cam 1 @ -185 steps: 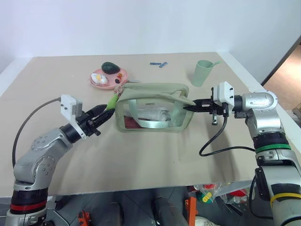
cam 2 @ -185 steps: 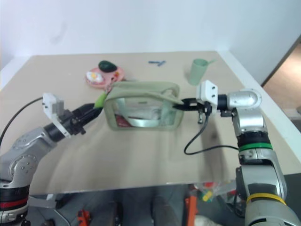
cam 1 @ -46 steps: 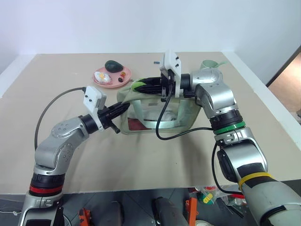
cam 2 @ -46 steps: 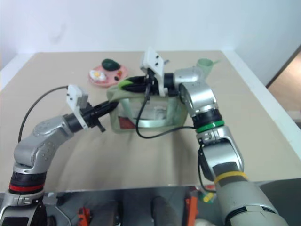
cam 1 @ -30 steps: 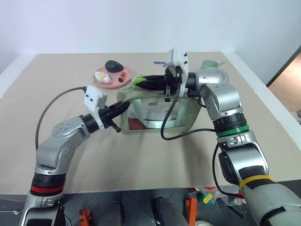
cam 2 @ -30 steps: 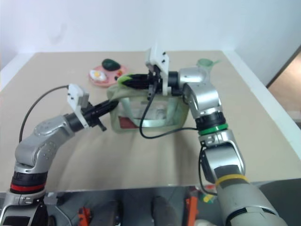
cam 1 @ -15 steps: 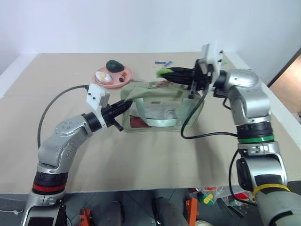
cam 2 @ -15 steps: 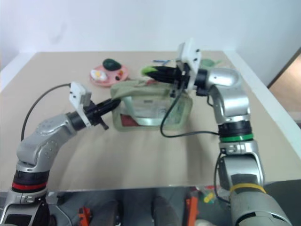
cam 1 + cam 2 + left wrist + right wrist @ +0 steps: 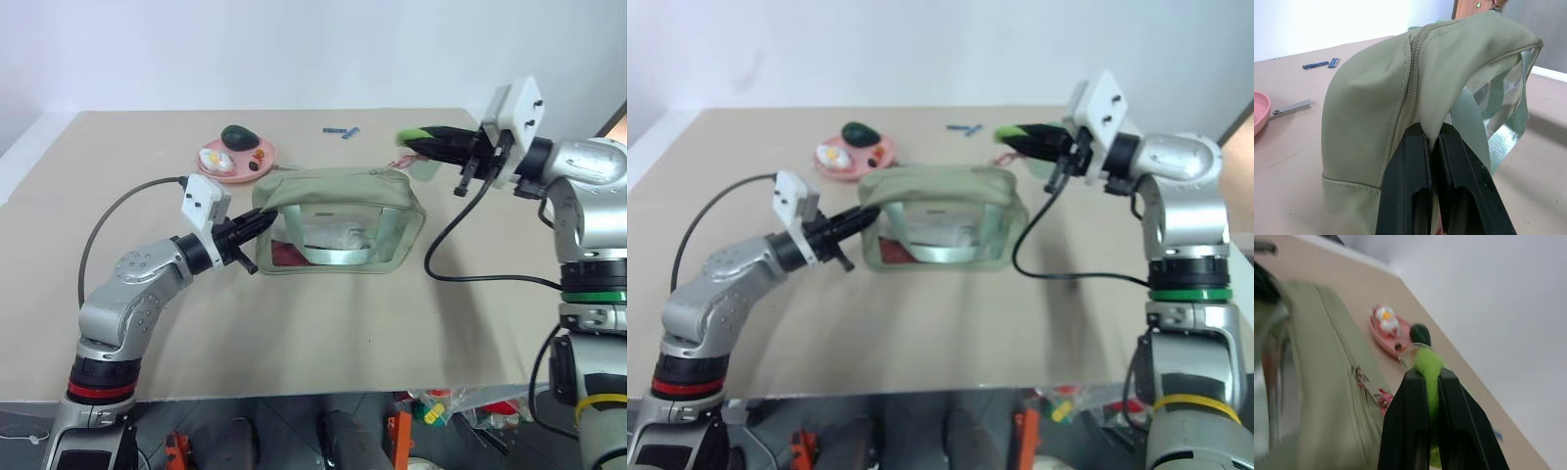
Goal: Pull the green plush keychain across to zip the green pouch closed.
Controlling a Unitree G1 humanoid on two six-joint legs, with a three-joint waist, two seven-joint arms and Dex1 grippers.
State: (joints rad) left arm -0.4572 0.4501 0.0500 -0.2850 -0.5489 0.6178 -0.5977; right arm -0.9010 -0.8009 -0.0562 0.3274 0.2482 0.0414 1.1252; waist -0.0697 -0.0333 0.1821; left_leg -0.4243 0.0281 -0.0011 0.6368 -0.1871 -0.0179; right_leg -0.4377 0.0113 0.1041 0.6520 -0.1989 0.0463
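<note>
Judging by the zipper line lying closed along the green pouch [image 9: 338, 220], the zipping looks done, its nine-o'clock end pinched by the left jaws [image 9: 257, 226] while the green plush keychain [image 9: 413, 134] is clamped in the right jaws [image 9: 423, 140] at two o'clock, release remaining.

matt cloth pouch [image 9: 338, 191], fuzzy plush keychain [image 9: 412, 134]
</note>
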